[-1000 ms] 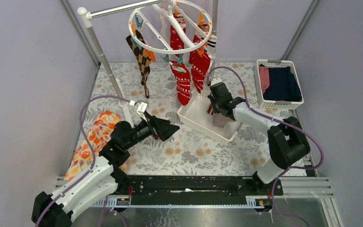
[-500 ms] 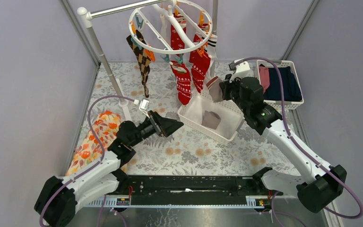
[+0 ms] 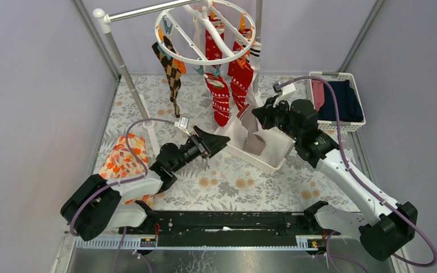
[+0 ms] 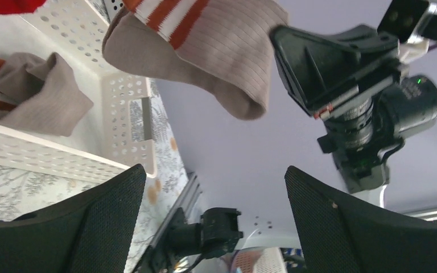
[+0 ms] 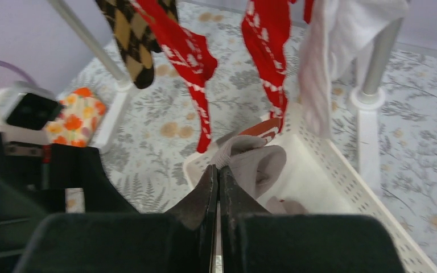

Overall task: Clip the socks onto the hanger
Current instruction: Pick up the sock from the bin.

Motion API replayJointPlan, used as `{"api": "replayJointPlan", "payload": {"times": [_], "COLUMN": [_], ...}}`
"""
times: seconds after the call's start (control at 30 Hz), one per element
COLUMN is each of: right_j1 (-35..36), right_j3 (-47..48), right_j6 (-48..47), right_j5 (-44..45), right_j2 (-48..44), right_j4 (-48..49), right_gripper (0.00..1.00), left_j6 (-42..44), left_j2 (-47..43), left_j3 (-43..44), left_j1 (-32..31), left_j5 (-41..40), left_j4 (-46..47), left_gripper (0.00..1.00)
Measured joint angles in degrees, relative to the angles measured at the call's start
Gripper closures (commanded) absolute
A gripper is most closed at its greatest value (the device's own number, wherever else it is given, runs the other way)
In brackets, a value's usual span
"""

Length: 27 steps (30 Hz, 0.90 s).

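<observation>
The round white hanger (image 3: 205, 34) hangs at the top with an argyle sock (image 3: 170, 71), red patterned socks (image 3: 221, 99) and a white striped-cuff sock (image 3: 254, 54) clipped to it. My right gripper (image 3: 260, 116) is shut on a taupe sock with an orange-striped cuff (image 4: 216, 51) and holds it above the white perforated tray (image 3: 273, 159); the right wrist view shows the sock (image 5: 256, 162) pinched at the closed tips (image 5: 217, 170). A second taupe sock (image 3: 255, 143) lies in the tray. My left gripper (image 3: 222, 139) is open and empty just left of the tray, below the held sock (image 4: 216, 187).
A white basket (image 3: 355, 122) with navy and pink clothes stands at the right. An orange floral cloth (image 3: 119, 162) lies at the left. The grey pole (image 3: 131, 74) and its white foot stand left of the hanger, a second post (image 5: 375, 62) behind the tray.
My right gripper has lifted the taupe sock out of the tray and now holds it above the tray's left end. My left gripper has reached right, up to the tray.
</observation>
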Motion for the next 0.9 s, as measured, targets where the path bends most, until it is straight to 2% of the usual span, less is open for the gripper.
{"api": "replayJointPlan", "payload": {"times": [0.3,0.53,0.73,0.9], "right_j1": [0.0,0.0,0.0,0.0], "right_j3": [-2.6,-4.6,-5.0,-5.9], "right_j6": [5.7,8.7,9.7,9.8], "right_j5": [-8.4,-12.4,-14.3,-14.8], "right_j2": [-2.7,-3.4,-4.3,-6.3], "right_j4": [5.1,7.1,7.8,7.6], "right_gripper": [1.00,1.00,1.00,1.00], "left_j6": [-11.0,-17.6,-23.6,-26.3], "left_j2": [4.8,12.6,20.1,22.5], "left_j3": [0.2,5.2,6.2,6.8], "left_j1": [-3.0,-5.8,-7.7,-7.8], "left_j5": [-8.3,-10.8,-11.8,-13.9], "left_j4": [7.6,12.6,18.6,21.7], "left_gripper": [0.05,0.16,0.28,0.35]}}
